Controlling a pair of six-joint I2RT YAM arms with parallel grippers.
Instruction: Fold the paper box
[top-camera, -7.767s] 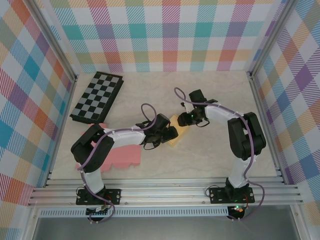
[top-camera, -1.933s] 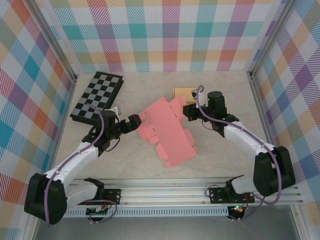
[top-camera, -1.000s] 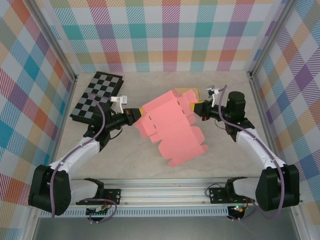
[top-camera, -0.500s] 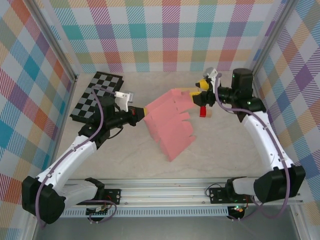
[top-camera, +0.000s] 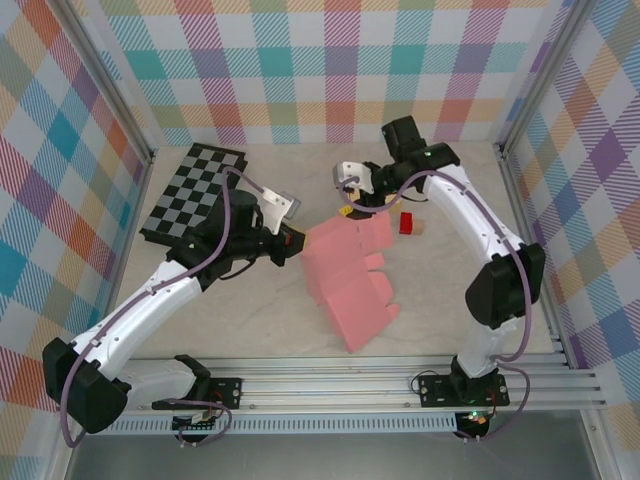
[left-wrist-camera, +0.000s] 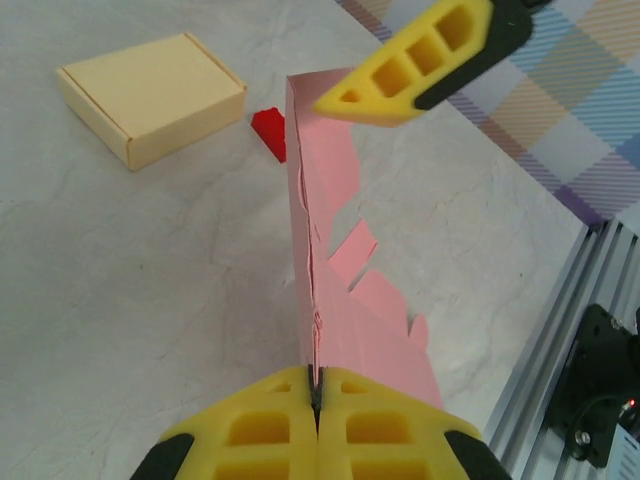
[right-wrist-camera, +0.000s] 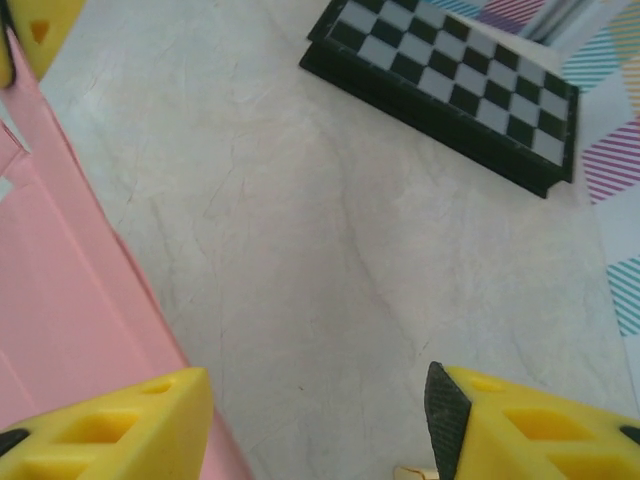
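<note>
The paper box (top-camera: 345, 280) is a flat pink cut-out with tabs, held upright on edge with its lower part reaching toward the table's near side. My left gripper (top-camera: 296, 243) is shut on the sheet's left edge. In the left wrist view its yellow fingers (left-wrist-camera: 250, 430) pinch the sheet (left-wrist-camera: 318, 200), which runs straight away from them. My right gripper (top-camera: 352, 203) hovers open at the sheet's far top corner. In the right wrist view its fingers (right-wrist-camera: 110, 420) stand wide apart with bare table between them, and the pink sheet (right-wrist-camera: 70, 300) lies beside the left finger.
A folded chessboard (top-camera: 195, 195) lies at the back left. A small red block (top-camera: 406, 222) sits right of the sheet. A tan cardboard box (left-wrist-camera: 150, 95) lies flat on the table beyond the sheet. Plaid walls and metal rails enclose the table.
A second ago both grippers held the sheet stretched between them. The right gripper has let go, opened and swung left over the top corner. The left gripper moved right; the sheet now stands on edge.
</note>
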